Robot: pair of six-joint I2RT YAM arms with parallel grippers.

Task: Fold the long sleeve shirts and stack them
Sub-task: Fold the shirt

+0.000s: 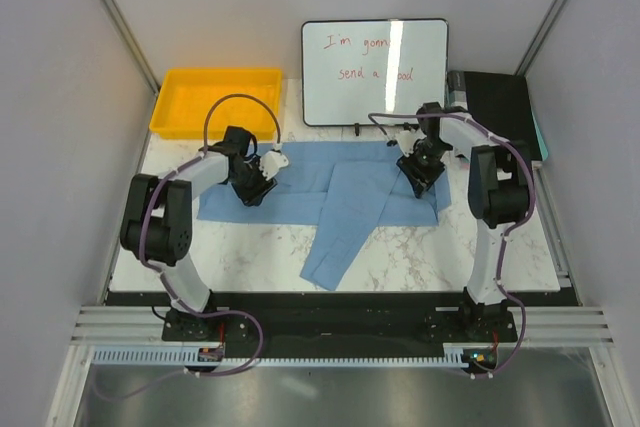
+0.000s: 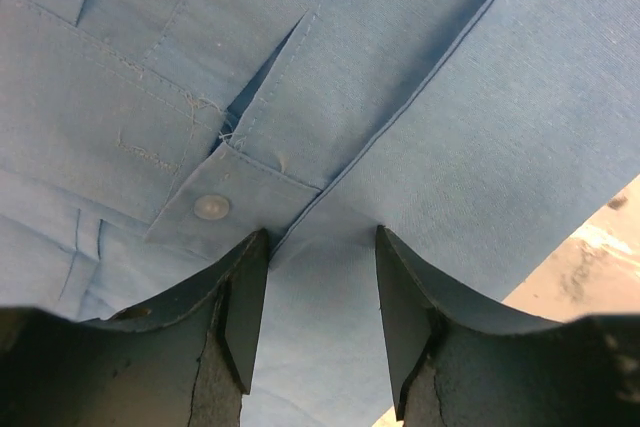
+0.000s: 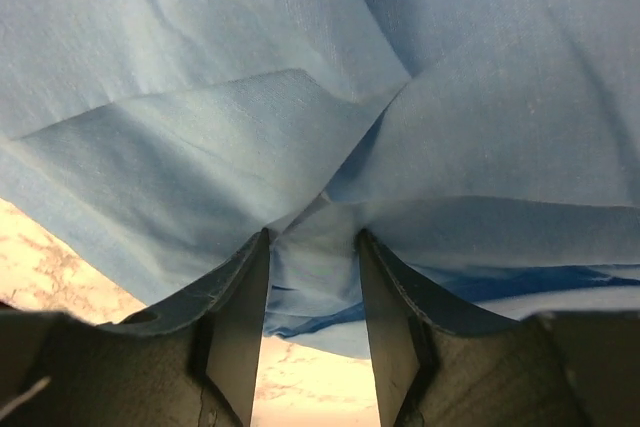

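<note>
The light blue long sleeve shirt [image 1: 340, 197] lies spread on the marble table [image 1: 430, 252], one sleeve folded diagonally toward the near edge. My left gripper [image 1: 255, 190] is down on its left part. In the left wrist view that gripper [image 2: 322, 237] is open, fingertips on flat cloth [image 2: 450, 97] beside a buttoned cuff [image 2: 211, 207]. Over the shirt's right part is my right gripper [image 1: 418, 179]. In the right wrist view it [image 3: 312, 237] is open, and a bunched fold at the shirt's [image 3: 200, 67] edge sits between the fingertips, above bare marble [image 3: 310, 387].
A yellow tray [image 1: 215, 102] stands at the back left. Behind the shirt a whiteboard [image 1: 375, 72] with red writing leans upright. A black box [image 1: 500, 107] sits at the back right. Grey walls close in both sides.
</note>
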